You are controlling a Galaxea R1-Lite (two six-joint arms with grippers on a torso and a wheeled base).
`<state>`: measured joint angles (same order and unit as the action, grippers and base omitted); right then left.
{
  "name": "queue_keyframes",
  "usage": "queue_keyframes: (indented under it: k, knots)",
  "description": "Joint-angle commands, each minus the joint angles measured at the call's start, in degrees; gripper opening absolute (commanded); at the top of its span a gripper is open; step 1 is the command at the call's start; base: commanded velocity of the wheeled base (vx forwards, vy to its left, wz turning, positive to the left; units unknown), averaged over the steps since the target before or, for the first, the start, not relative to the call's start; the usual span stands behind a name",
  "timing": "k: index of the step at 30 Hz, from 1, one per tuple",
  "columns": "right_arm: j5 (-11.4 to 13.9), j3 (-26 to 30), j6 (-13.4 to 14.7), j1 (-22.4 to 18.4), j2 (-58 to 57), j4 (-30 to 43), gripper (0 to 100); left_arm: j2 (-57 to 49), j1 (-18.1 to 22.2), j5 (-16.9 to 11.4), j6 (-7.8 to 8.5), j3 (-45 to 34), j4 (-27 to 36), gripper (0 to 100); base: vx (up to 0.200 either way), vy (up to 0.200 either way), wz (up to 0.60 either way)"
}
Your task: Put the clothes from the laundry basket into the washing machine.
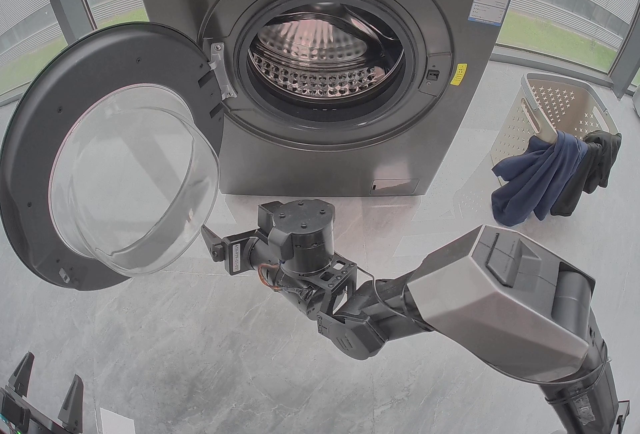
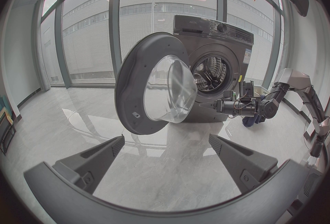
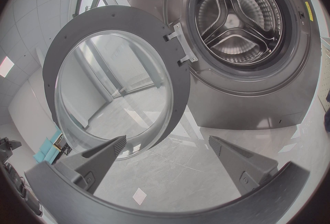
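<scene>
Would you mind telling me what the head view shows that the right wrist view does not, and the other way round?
Head view: the whole laundry basket beside the washing machine, with a blue garment and a dark garment draped over its rim; the wrist view catches a sliver at most. Right wrist view: the drum's back wall, where three ribs meet, and the open right gripper close up. Both: the machine, its door swung open to the robot's left, and a drum holding no clothes.

Head camera looks down at washing machine (image 1: 300,162) from close in front. Left wrist faces it from farther back; right wrist near, low, tilted up. All share door (image 1: 40,155), drum (image 1: 320,49)
</scene>
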<state>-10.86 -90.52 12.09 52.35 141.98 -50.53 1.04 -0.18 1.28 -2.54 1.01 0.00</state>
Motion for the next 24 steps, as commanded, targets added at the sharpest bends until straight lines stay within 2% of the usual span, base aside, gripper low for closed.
queue_keyframes:
  k: [1, 10, 16, 20, 24]
  knots:
    - [0.1, -1.5, 0.0, 0.0, 0.9, 0.1, 100, -0.6, 0.0, 0.0, -0.01, -0.9, 0.0, 100, 0.000, 0.000, 0.00]
    - [-0.5, -7.1, 0.0, 0.4, 2.9, 0.9, 100, -0.6, 0.0, 0.0, -0.01, -0.9, 0.0, 100, 0.000, 0.000, 0.00]
    - [-0.7, -9.0, 0.0, 0.2, 3.5, 1.6, 100, -0.6, 0.0, 0.0, -0.01, -0.9, 0.0, 100, 0.000, 0.000, 0.00]
    - [-0.8, -12.2, 0.1, 0.4, 4.4, 3.2, 100, -0.6, 0.0, 0.0, -0.01, -0.9, 0.0, 100, 0.000, 0.000, 0.00]
    - [-1.0, -18.1, 0.1, 0.4, 7.5, 5.4, 100, -0.6, 0.0, 0.0, -0.01, -0.9, 0.0, 100, 0.000, 0.000, 0.00]
